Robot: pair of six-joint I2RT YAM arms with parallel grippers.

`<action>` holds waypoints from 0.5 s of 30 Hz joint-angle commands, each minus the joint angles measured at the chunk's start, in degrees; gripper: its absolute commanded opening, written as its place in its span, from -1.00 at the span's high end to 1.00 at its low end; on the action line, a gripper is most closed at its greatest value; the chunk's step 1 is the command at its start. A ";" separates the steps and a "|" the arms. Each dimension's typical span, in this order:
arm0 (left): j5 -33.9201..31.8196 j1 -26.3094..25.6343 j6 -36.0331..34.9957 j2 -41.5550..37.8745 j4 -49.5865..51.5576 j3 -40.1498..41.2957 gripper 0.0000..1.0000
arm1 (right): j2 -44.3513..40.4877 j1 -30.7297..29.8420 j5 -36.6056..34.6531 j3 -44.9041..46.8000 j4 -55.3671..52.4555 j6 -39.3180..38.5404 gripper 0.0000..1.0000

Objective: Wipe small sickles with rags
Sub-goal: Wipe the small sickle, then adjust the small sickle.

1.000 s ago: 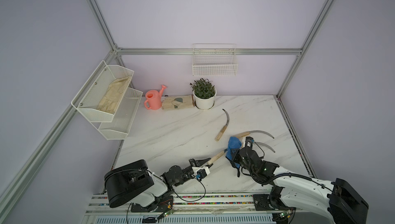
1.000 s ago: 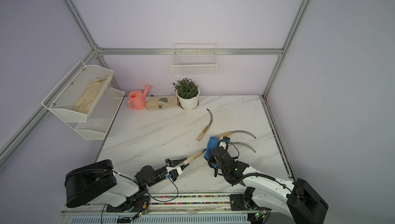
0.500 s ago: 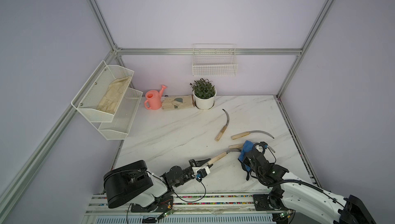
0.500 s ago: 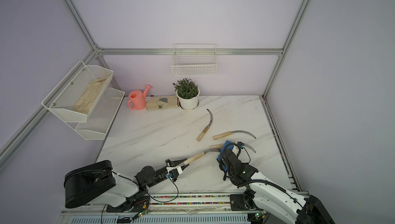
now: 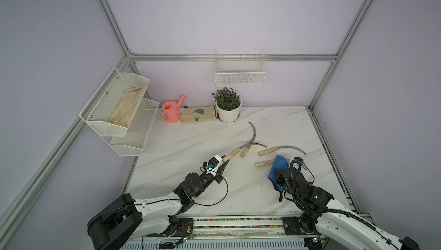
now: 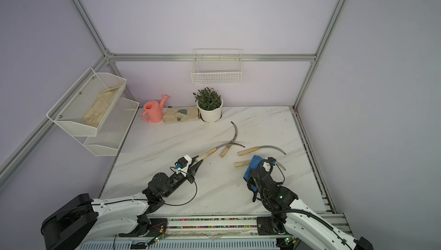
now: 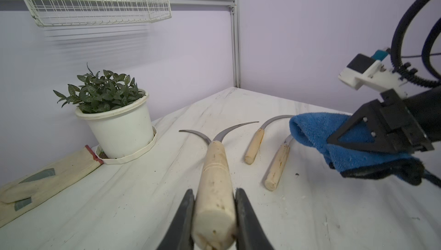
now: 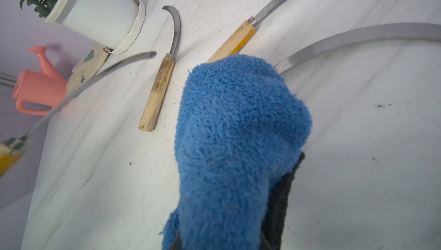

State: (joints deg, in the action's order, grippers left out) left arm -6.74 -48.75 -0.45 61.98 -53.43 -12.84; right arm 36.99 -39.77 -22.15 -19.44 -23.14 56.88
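Observation:
My left gripper is shut on the pale wooden handle of one small sickle. Its thin curved blade points away from me. In both top views that blade crosses a second sickle lying on the marble table. A third sickle lies to the right of those. The fourth sickle's handle sticks out from under the blue fluffy rag. My right gripper is shut on the rag, which hides its fingertips in the right wrist view.
A white potted plant, beige work gloves and a pink watering can stand along the back wall. A white wire basket hangs above them. A two-tier mesh shelf on the left wall holds another glove.
My right gripper has carried the rag to the right, off the held sickle's blade. My left gripper has pushed that sickle away from me, so its blade now crosses the lying sickle.

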 commanded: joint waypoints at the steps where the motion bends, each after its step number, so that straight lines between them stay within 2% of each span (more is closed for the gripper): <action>1: 1.31 0.32 9.41 -2.81 7.40 -4.32 1.00 | 1.54 -2.54 1.98 -1.09 4.67 -0.47 1.00; 5: -0.27 0.37 16.22 -2.20 14.27 -8.67 1.00 | 6.09 -10.62 -1.94 -1.65 10.14 0.91 1.00; 8: 2.57 0.34 18.98 -1.27 21.32 -12.80 1.00 | 10.07 -16.32 -6.75 -3.48 12.52 1.65 1.00; 11: 9.32 0.33 19.83 -1.11 22.05 -13.39 1.00 | 14.37 -17.61 -6.63 -4.87 16.32 1.27 1.00; 15: 13.70 0.32 21.02 -2.10 19.60 -11.53 1.00 | 19.18 -17.71 -6.02 -5.59 21.24 1.20 1.00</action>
State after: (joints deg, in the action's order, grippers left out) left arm 1.58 -48.64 17.63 61.17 -32.32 -23.09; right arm 54.37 -57.08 -26.20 -23.40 -8.29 57.41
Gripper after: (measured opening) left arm 0.232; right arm 0.197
